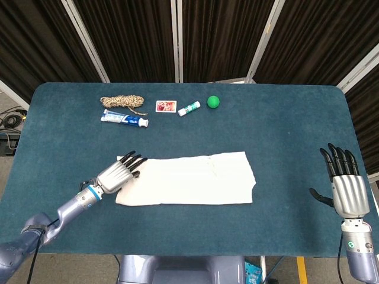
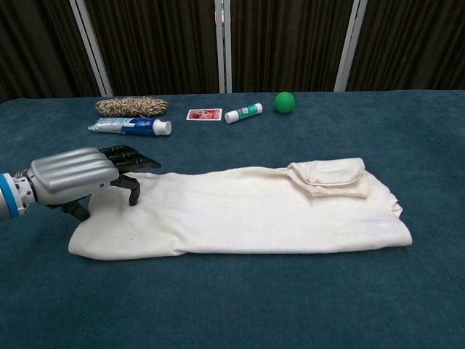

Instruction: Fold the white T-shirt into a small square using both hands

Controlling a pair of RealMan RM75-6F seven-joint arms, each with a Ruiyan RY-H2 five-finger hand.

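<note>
The white T-shirt [image 1: 189, 179] lies folded into a long strip across the middle of the blue table [image 1: 284, 124]. In the chest view the T-shirt [image 2: 247, 211] shows a small folded flap on top near its right end. My left hand [image 1: 118, 172] lies palm down over the strip's left end, its dark fingertips [image 2: 133, 158] on the cloth's far corner and the thumb down beside the edge; it grips nothing that I can see. My right hand [image 1: 346, 189] hovers flat with fingers spread at the table's right edge, far from the shirt.
Along the far side lie a coil of rope [image 1: 121, 102], a toothpaste tube [image 1: 124, 119], a small card [image 1: 166, 106], a white and green stick [image 1: 189, 108] and a green ball [image 1: 213, 102]. Dark curtains hang behind the table.
</note>
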